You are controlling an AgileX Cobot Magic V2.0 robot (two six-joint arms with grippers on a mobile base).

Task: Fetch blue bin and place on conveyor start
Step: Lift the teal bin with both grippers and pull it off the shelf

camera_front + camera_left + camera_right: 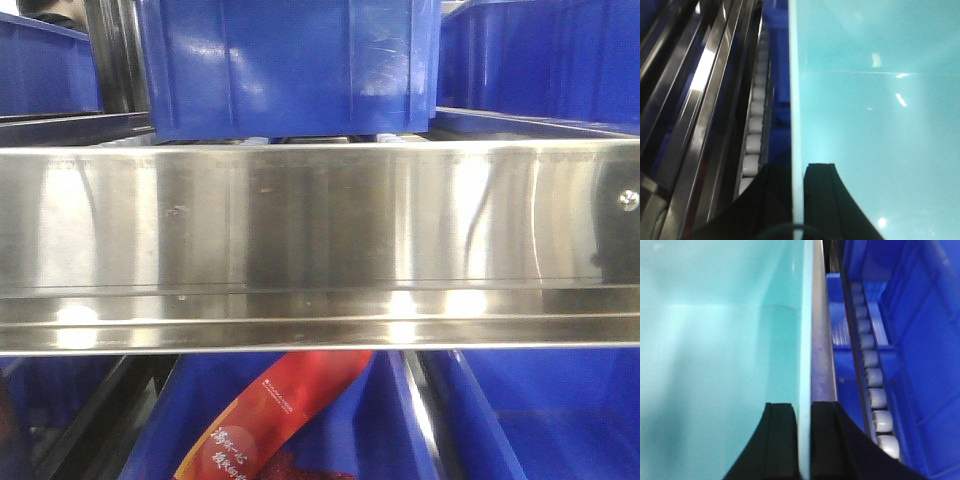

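Left gripper [797, 167]: two matte black fingers [827, 200], one on each side of the blue bin [880, 125] rim, square-tipped and flaring outward toward their bases. A thin dark cable [785, 227] arcs across below them. Right gripper [803, 405]: matching black fingers [780, 440], same flared shape.

outside the blue bin [880, 125], your left gripper [798, 200], pinching its wall, has only a narrow slot before the left roller track [754, 130] and steel rails [695, 110]. your right gripper [802, 440], pinching the other wall, has the right roller track [872, 380] and a dark blue crate [925, 340] just beside it.
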